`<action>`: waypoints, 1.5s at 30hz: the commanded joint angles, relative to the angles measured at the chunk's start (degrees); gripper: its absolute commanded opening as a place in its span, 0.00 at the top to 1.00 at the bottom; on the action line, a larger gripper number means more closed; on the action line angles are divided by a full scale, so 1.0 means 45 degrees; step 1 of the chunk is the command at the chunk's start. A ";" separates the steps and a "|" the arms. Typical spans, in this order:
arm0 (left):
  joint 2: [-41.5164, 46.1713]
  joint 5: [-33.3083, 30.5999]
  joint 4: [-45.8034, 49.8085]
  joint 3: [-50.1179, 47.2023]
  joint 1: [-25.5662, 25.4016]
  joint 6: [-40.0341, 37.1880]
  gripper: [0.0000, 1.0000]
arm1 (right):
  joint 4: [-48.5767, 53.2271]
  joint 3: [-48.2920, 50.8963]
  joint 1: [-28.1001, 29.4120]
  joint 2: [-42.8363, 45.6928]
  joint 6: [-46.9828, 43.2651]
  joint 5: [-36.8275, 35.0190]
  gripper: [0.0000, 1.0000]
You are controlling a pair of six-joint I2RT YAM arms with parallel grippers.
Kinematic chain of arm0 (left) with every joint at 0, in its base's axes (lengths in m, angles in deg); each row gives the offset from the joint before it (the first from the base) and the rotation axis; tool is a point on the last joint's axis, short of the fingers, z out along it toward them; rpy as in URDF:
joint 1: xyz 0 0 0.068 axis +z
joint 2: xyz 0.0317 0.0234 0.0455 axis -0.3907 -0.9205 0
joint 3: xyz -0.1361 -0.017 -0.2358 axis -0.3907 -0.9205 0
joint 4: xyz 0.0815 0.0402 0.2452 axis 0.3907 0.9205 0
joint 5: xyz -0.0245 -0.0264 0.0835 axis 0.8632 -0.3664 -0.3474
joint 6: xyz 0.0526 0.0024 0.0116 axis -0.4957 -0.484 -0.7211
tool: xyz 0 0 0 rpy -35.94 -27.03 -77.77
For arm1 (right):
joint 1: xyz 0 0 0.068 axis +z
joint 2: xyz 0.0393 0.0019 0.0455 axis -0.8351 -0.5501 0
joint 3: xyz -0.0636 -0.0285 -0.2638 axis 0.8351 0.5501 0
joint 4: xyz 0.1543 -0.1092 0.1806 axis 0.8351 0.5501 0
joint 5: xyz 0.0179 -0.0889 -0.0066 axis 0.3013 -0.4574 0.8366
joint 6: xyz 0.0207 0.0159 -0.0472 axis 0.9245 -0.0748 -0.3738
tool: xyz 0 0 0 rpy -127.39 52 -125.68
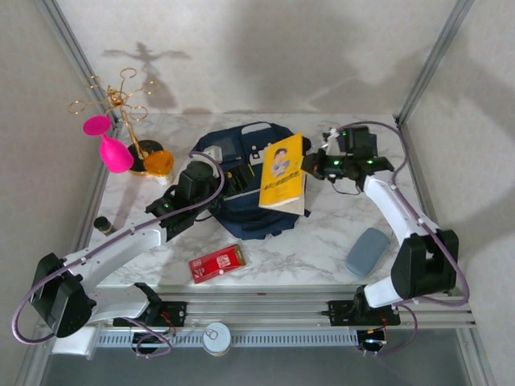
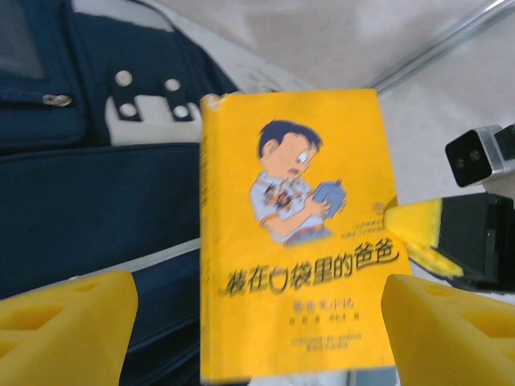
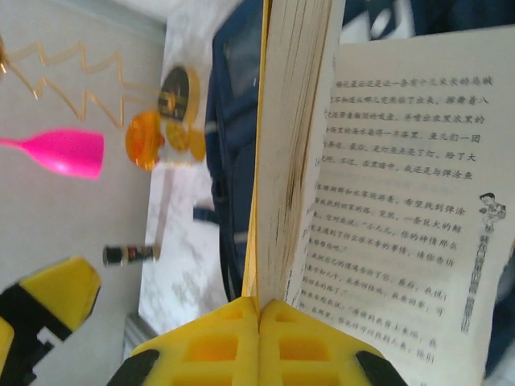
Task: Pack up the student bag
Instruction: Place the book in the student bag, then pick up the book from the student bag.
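The student bag [image 1: 249,133] is a navy backpack lying flat at the middle of the marble table. A yellow book [image 1: 282,172] with a cartoon boy on its cover hangs tilted above the bag's right side. My right gripper [image 1: 312,165] is shut on the book's edge [image 3: 290,161], and a printed page [image 3: 402,201] fans loose beside the pinch [image 3: 259,338]. My left gripper [image 1: 241,182] stands open over the bag [image 2: 96,193], facing the book's cover [image 2: 294,233]. Its yellow fingers [image 2: 64,322] are spread wide and hold nothing.
A red box [image 1: 218,262] lies near the front edge, a grey-blue case [image 1: 367,250] at the front right. At the back left stand a gold jewellery stand [image 1: 121,104], pink items [image 1: 113,149] and an orange container [image 1: 158,163]. A small dark bottle [image 1: 103,224] sits by the left wall.
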 commanded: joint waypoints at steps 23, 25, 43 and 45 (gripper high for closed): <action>-0.5763 0.2364 -0.1678 0.0049 -0.0454 0.0847 0.56 | -0.2606 0.3505 0.1126 -0.0975 0.0600 0.0061 0.35; -0.5865 0.2357 -0.1598 0.0129 -0.0532 0.0804 0.58 | -0.2674 0.3423 0.1225 -0.0653 0.0780 0.0344 0.36; -0.5965 0.2113 -0.1484 0.0438 -0.1051 0.0680 0.67 | -0.3412 0.3861 0.1245 -0.0356 0.1206 0.0846 0.58; -0.5901 0.1980 -0.1382 0.0483 -0.1062 0.0633 0.67 | -0.3088 0.3776 0.1198 -0.0382 0.0934 0.0623 0.63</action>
